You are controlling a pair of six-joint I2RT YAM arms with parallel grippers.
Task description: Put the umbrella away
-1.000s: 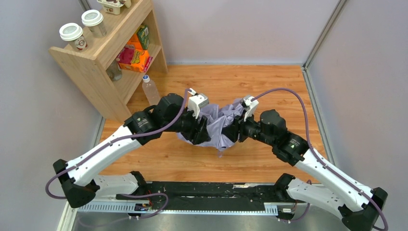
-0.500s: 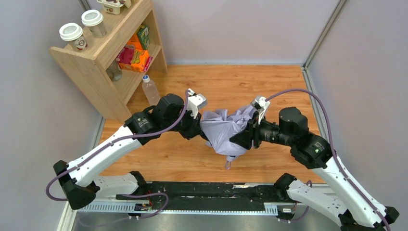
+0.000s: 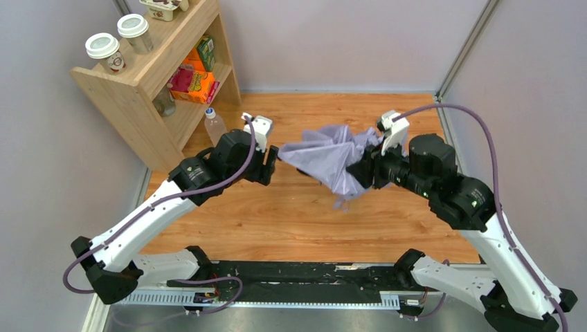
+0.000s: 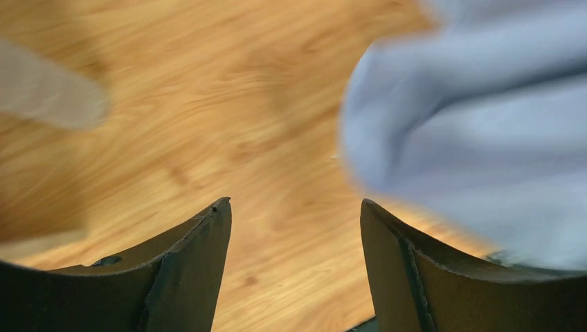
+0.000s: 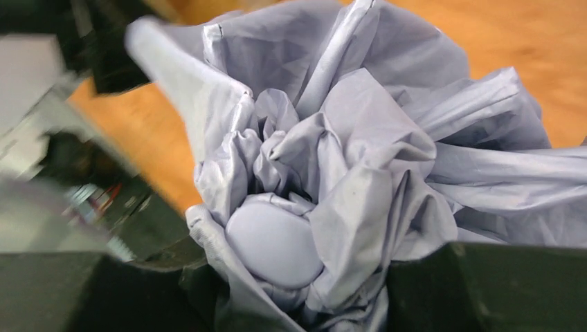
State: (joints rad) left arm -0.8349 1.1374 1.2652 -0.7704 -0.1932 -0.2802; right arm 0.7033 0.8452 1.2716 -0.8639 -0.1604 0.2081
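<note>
1. The umbrella (image 3: pixel 327 155) is being held up off the wooden table (image 3: pixel 291 221), right of centre in the top view, as a crumpled lavender bundle (shaft and handle are not being shown).
2. In the right wrist view its folds (image 5: pixel 332 159) are being bunched around a smooth rounded pale part low between the fingers.
3. A small loose end is being left hanging under the bundle.
4. The right gripper (image 3: pixel 363 171) is being kept closed on the umbrella, with fabric being squeezed between both of its fingers (image 5: pixel 297 290).
5. The left gripper (image 3: pixel 271 160) is being held wide open with nothing in it; bare wood is being seen between its jaws (image 4: pixel 294 214).
6. The fabric's edge (image 4: pixel 484 138) is being shown just beside one finger, blurred, so contact cannot be judged.
7. A clear bottle (image 3: pixel 216 128) is being kept upright beside a wooden shelf (image 3: pixel 138 97) at the far left.
8. Two lidded cups (image 3: pixel 104 50) are being carried on the shelf's top.
</note>
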